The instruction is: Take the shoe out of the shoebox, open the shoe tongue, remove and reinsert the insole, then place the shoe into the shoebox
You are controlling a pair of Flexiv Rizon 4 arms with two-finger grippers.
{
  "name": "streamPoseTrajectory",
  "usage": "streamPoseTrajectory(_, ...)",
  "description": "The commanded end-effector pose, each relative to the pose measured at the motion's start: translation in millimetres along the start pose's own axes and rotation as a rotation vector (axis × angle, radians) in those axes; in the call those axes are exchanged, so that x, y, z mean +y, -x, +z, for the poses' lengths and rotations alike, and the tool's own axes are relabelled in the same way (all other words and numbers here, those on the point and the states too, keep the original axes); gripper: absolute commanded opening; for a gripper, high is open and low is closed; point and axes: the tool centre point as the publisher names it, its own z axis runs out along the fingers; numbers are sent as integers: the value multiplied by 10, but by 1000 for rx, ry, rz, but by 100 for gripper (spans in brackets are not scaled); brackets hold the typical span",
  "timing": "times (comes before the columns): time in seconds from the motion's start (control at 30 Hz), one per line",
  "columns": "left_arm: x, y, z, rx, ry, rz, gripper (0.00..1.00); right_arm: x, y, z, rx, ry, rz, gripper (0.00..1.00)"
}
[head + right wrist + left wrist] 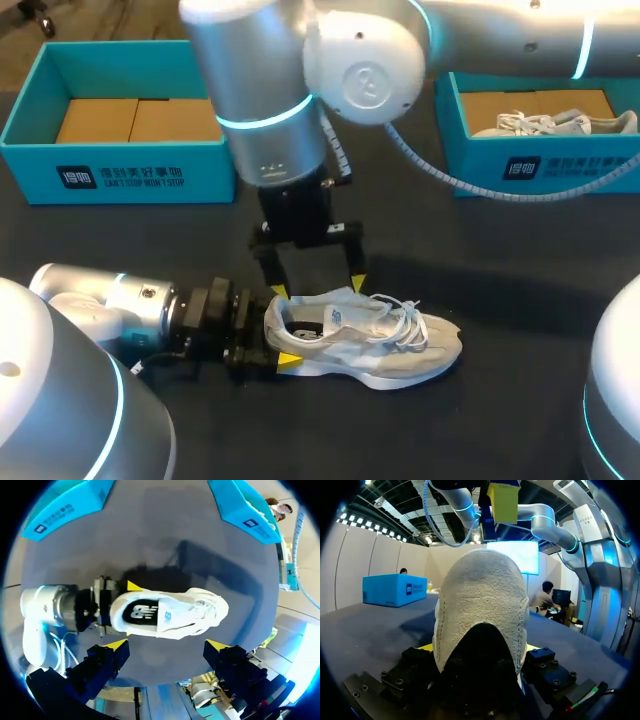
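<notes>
Pale grey-and-white laced sneaker (385, 345) out of box, upright on dark table (520, 250), near centre, toe right. Left gripper (282, 335) clamps heel (485, 605) from both sides. Right gripper (318, 288) hovers over opening, fingers spread. Likely step: tongue opening. Next: right fingers descend, pinch tongue (170, 616), lift.

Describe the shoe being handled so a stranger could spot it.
On the table, in front of the left box and right box, lies a white shoe. Unlike the other shoe in the right box, its heel sits in the left gripper.
</notes>
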Motion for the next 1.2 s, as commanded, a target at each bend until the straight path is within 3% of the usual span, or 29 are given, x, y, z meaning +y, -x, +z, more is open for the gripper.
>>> streamPoseTrajectory(0.03, 43, 20, 21, 0, -1, 0, 0, -39, -49, 73, -102, 5, 540, 100)
streamPoseTrajectory(0.4, 43, 20, 21, 0, -1, 0, 0, -33, -117, 216, -122, 135, 571, 100)
streamPoseTrajectory(0.83, 43, 20, 21, 0, -1, 0, 0, 18, -56, 407, -154, 217, 608, 100)
streamPoseTrajectory(1.2, 43, 20, 21, 0, -1, 0, 0, 160, 3, 531, -159, 230, 623, 100)
